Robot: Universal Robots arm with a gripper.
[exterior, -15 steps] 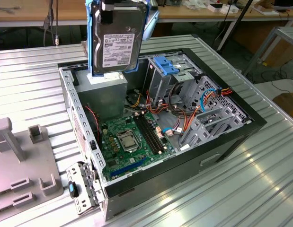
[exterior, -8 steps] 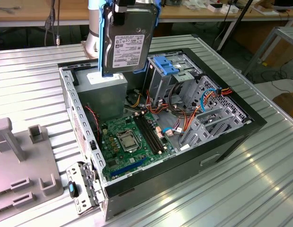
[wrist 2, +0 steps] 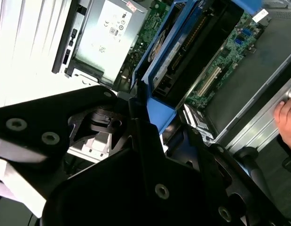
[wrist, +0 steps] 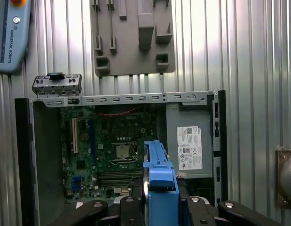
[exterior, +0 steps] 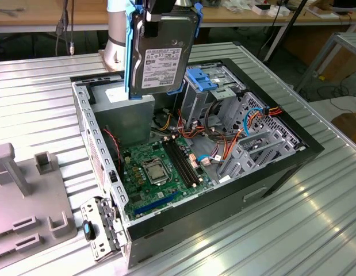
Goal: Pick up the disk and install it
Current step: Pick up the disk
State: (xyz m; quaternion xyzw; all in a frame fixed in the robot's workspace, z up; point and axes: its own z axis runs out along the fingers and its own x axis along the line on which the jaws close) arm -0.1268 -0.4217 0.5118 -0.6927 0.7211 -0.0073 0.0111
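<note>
While the gripper [exterior: 164, 11] clamps one disk [exterior: 173, 33] upright above one open computer case [exterior: 298, 135], its single white printed label [exterior: 160, 64] faces the exterior view.

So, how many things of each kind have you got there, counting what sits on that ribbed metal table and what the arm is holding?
1 disk, held up in the pincer
1 open computer case
1 grey holder plate
Total: 3

Label print on the disk [exterior: 163, 54] and power supply [wrist: 188, 147] is illegible.
</note>
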